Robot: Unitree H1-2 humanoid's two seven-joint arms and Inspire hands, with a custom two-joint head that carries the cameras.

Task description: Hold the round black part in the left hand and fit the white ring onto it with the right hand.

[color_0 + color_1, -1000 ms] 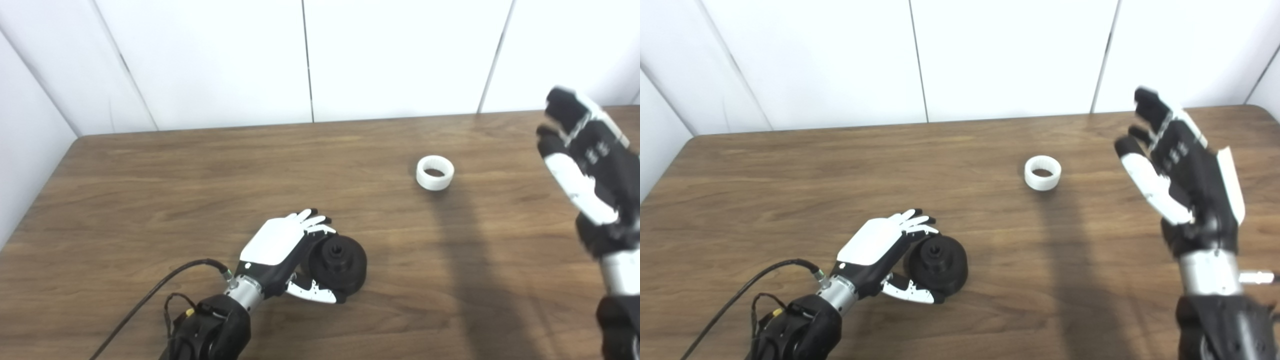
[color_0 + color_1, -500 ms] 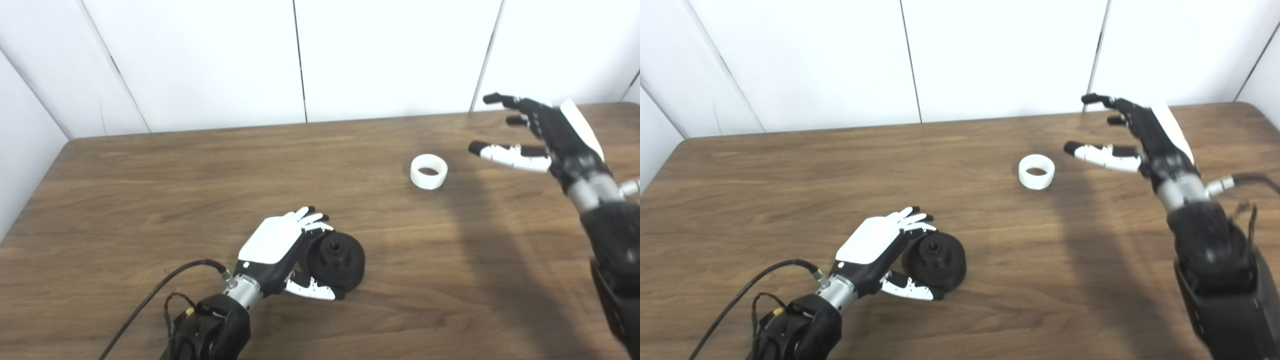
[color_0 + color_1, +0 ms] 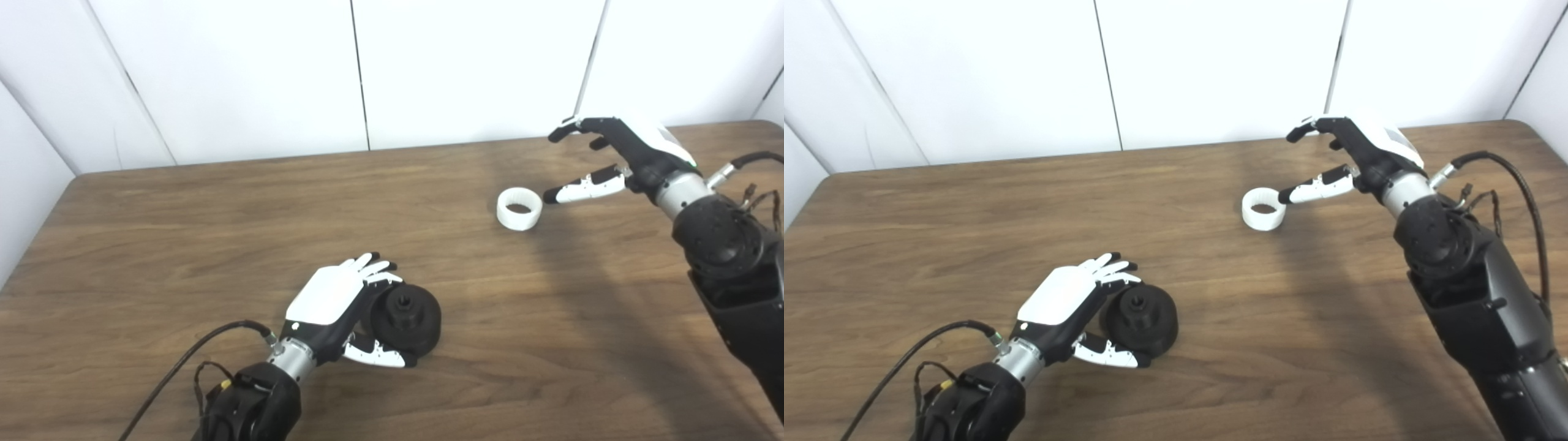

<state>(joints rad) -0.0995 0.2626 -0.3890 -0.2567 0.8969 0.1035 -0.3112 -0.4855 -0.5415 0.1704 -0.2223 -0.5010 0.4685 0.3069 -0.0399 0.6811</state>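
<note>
While left hand (image 3: 334, 300) grips round black part (image 3: 405, 316) on worktop (image 3: 184, 245), white ring (image 3: 519, 209) lies just left of spread, empty right hand (image 3: 618, 156), thumb tip still well above ring

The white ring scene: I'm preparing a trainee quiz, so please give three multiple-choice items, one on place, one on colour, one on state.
1. Where does the small white plastic ring lie?
A. on the brown wooden table
B. in the right hand
C. on the black part

2. What colour is the round part at the left hand?
A. white
B. black
C. red

3. How is the right hand?
A. shut on the ring
B. shut on nothing
C. open

Key: 1 A, the ring rests on bare wood; 2 B, plainly black; 3 C, fingers spread beside the ring.
</note>
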